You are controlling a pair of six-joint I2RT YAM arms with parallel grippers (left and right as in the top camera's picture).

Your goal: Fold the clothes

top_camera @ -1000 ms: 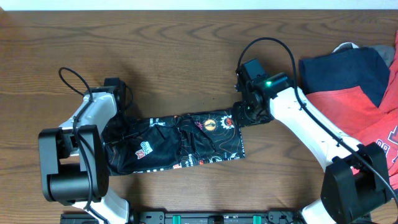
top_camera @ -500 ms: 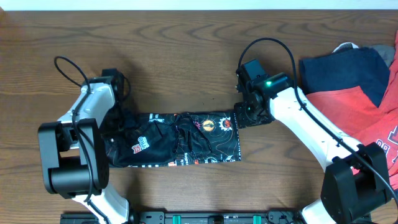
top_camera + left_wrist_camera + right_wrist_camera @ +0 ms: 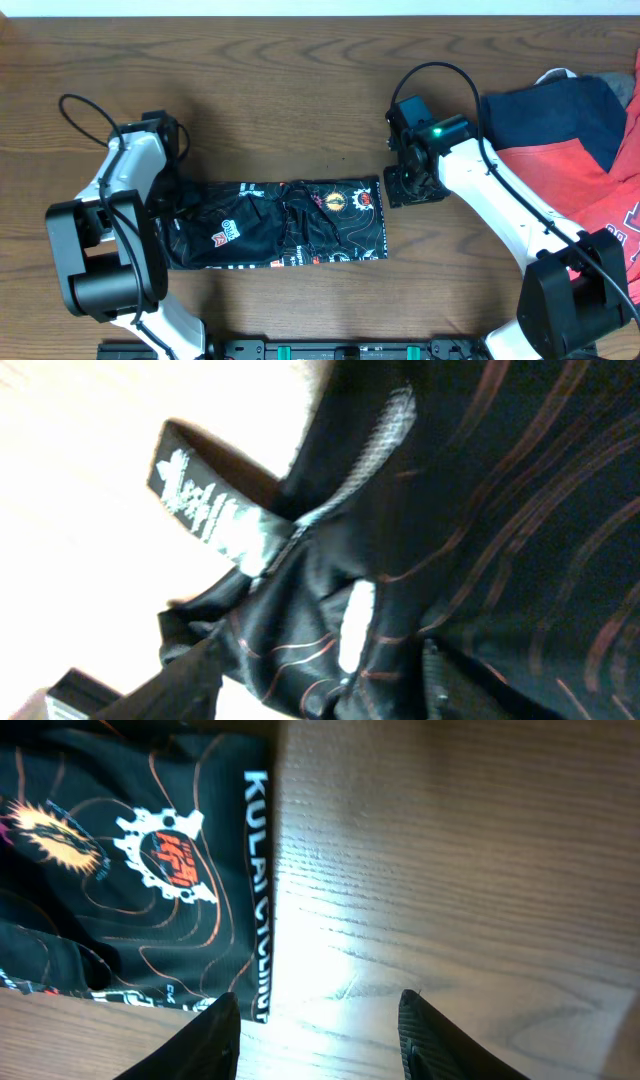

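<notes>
Hanging over the bare counter (image 3: 450, 870), the right claw (image 3: 318, 1015) stands partly open and empty, just beside the lettered right edge of the black jersey (image 3: 130, 870). The left claw (image 3: 172, 197) is buried in fabric at the jersey's left end; I cannot tell whether it grips. The jersey lies crumpled near the counter's front edge. The red-and-navy sweatshirt (image 3: 560, 160) is heaped at the right edge.
</notes>
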